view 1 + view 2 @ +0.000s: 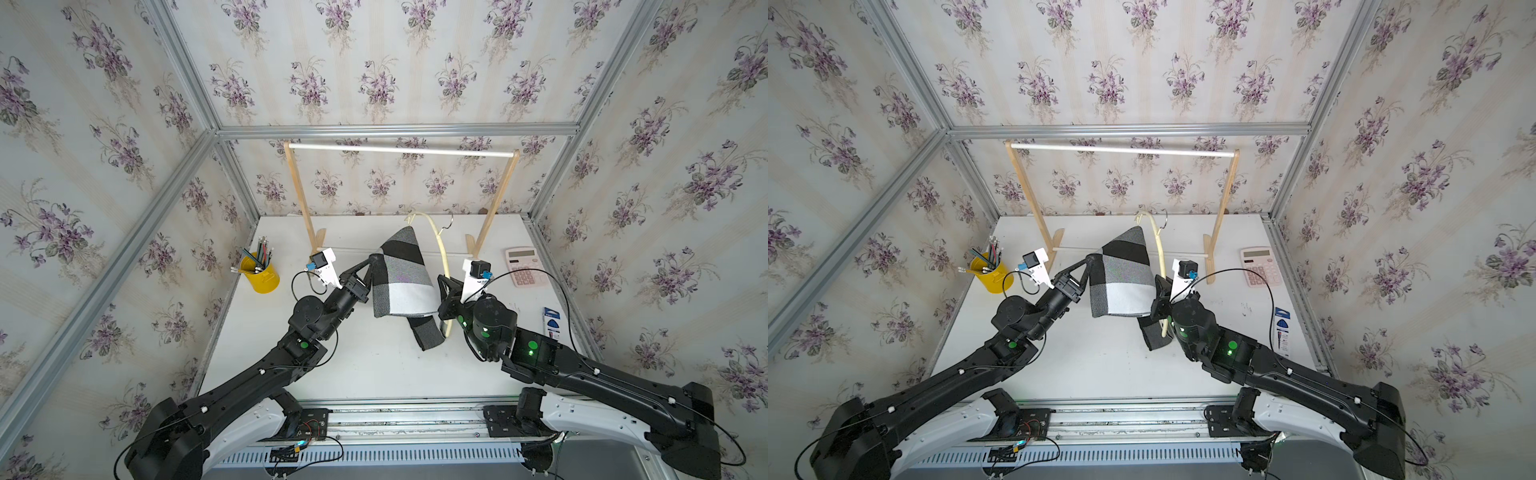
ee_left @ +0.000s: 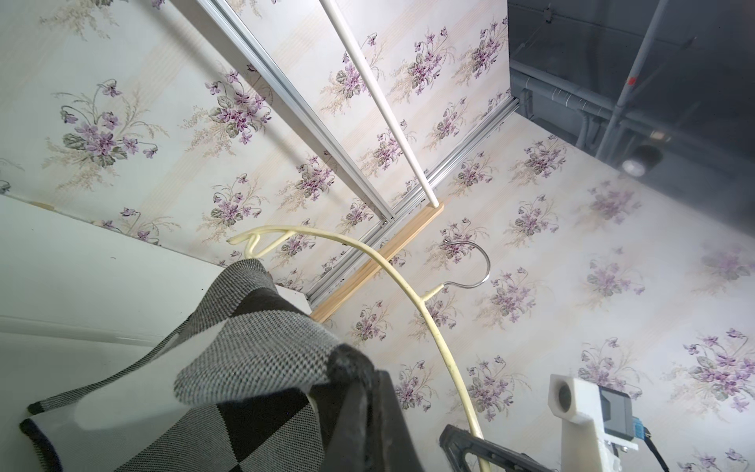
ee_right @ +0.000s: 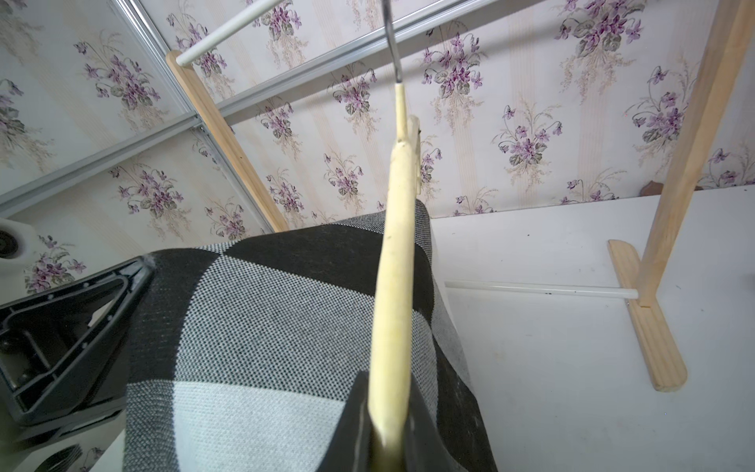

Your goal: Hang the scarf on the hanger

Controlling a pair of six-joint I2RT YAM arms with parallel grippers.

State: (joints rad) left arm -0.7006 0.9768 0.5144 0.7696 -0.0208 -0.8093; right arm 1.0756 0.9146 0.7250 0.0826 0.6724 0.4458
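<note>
One scarf (image 1: 401, 278), centre of frame, held up just left of one hanger (image 1: 442, 253) and touching it. Hanger long axis from upper centre down to the right gripper (image 1: 446, 286), clenched on its lower end. Left gripper (image 1: 375, 259), nearer the scarf, clenched on its left edge. Two grippers in all.

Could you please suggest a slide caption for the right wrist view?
The right hand grips the hanger by one end while the left hand pinches the scarf beside it.
</note>
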